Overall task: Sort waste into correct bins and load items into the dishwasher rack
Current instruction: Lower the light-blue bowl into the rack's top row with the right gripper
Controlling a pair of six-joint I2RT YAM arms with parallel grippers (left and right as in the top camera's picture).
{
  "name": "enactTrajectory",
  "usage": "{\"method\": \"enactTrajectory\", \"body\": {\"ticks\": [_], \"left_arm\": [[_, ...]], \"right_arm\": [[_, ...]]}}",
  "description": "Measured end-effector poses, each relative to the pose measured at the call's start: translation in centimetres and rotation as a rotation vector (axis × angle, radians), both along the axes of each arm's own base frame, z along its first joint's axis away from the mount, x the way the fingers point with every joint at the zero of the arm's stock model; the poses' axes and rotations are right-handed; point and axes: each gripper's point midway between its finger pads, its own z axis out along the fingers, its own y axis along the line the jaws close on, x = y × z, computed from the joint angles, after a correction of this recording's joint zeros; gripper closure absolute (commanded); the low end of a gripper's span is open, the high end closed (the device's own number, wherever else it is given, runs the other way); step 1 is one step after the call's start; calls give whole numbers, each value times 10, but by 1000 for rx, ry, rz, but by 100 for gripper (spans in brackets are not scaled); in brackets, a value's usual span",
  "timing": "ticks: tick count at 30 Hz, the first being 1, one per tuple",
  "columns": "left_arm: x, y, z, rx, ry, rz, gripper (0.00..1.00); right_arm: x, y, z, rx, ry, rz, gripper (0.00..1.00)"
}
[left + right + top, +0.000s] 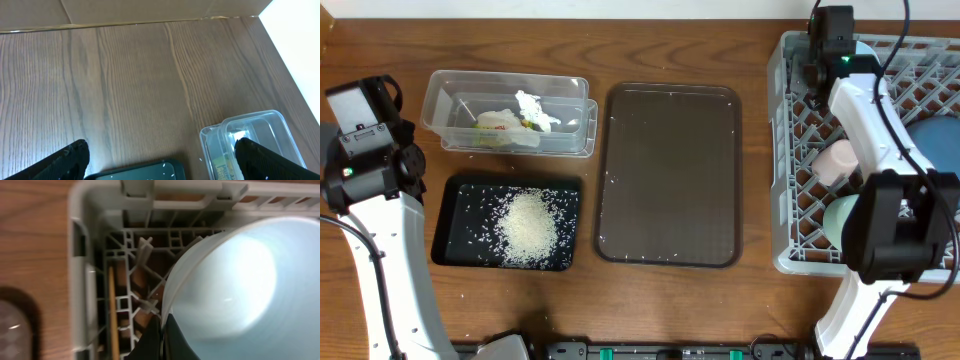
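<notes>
Pinching the rim of the pale blue bowl [225, 275], the right pincer [161, 332] is pressed together at the bottom of its wrist view. The bowl is inside the dishwasher rack [782, 180], right side of the overhead frame. Chopstick [113, 315] lies along the rack's left wall. Pink cup [835, 160] and blue plate-bowl [932, 140] are in the rack too. Left pincer [161, 147] is spread wide over the surface [125, 85]. Clear tub [450, 100], upper left, holds tissue [533, 105] and wrapper [505, 125]. Black tray [460, 200], lower left, holds rice [528, 228].
</notes>
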Motion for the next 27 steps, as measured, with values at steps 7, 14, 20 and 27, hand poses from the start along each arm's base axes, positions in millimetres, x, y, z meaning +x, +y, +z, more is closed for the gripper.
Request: {"method": "enactTrajectory", "body": {"ticks": [7, 14, 20, 27], "left_arm": [[0, 0, 0, 0, 0, 0, 5], [0, 0, 0, 0, 0, 0, 5], [0, 0, 0, 0, 0, 0, 5], [0, 0, 0, 0, 0, 0, 5]], "right_arm": [[-10, 19, 76, 236, -148, 110, 99], [-26, -1, 110, 571, -220, 235, 99], [-31, -15, 89, 863, -192, 317, 99], [-28, -30, 54, 1092, -181, 371, 99]]}}
